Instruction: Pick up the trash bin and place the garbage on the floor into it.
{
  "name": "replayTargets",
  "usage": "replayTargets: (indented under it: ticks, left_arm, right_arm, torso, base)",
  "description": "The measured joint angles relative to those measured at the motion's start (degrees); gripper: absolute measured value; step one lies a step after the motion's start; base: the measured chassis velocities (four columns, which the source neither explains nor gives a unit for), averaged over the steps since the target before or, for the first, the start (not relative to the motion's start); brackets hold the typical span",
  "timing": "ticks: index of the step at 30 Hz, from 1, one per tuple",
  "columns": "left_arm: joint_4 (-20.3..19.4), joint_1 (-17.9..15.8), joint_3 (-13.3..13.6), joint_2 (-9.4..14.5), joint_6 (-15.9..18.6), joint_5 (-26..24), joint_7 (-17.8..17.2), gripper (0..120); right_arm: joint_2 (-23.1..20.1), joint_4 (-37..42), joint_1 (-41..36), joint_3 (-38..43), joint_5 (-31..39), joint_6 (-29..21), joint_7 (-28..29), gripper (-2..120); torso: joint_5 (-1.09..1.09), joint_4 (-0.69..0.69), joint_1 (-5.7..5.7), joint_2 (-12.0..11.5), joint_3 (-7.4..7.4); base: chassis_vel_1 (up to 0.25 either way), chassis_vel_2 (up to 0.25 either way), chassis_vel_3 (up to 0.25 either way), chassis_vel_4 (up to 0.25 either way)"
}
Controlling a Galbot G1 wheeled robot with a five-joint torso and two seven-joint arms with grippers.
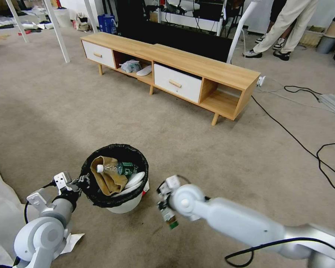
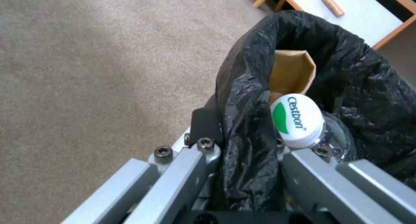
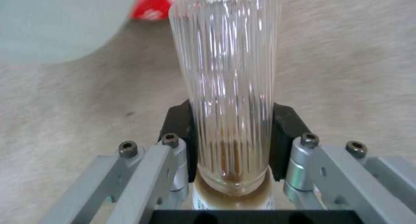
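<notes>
The trash bin [image 1: 127,205], pale-bodied with a black bag [image 2: 346,74] over its rim, is low in the middle of the head view. My left gripper [image 1: 81,182] is shut on its near-left rim, one finger pad [image 2: 206,123] outside the bag and the other inside. In the bin lie a brown paper bag [image 1: 106,175] and a green-labelled bottle [image 1: 120,168] with a white cap [image 2: 298,121]. My right gripper [image 1: 163,204], just right of the bin, is shut on a clear ribbed bottle [image 3: 225,87]. A red-white packet [image 1: 146,188] lies against the bin's base on the floor [image 1: 219,156].
A long wooden cabinet [image 1: 197,65] with white drawers stands ahead. Black cables [image 1: 301,145] trail over the carpet at the right. White frame poles [image 1: 57,31] rise at the far left. White paper [image 1: 73,240] lies beside my left arm. A person's legs [image 1: 286,29] are behind the cabinet.
</notes>
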Motion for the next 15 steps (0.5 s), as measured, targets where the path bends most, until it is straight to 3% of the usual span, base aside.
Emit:
replayTargets:
  ticks: [6,15]
  left_arm:
    - [-1.1,0.2,0.0,0.5,0.1,-0.1,-0.4,0]
    - [-2.1,0.3,-0.2,1.7,0.3,-0.3,-1.0,0]
  right_arm:
    - [-4.2,4.4,-1.2,2.1,-1.1,1.3,0.3,29]
    - [-7.1,7.5,-1.6,3.3,-2.1,2.8,1.1,29]
  torso:
    - [0.00,0.00,0.00,0.0,-0.01]
    - [0.00,0.00,0.00,0.0,0.00]
  base:
    - [0.000,0.000,0.000,0.000]
    - [0.000,0.000,0.000,0.000]
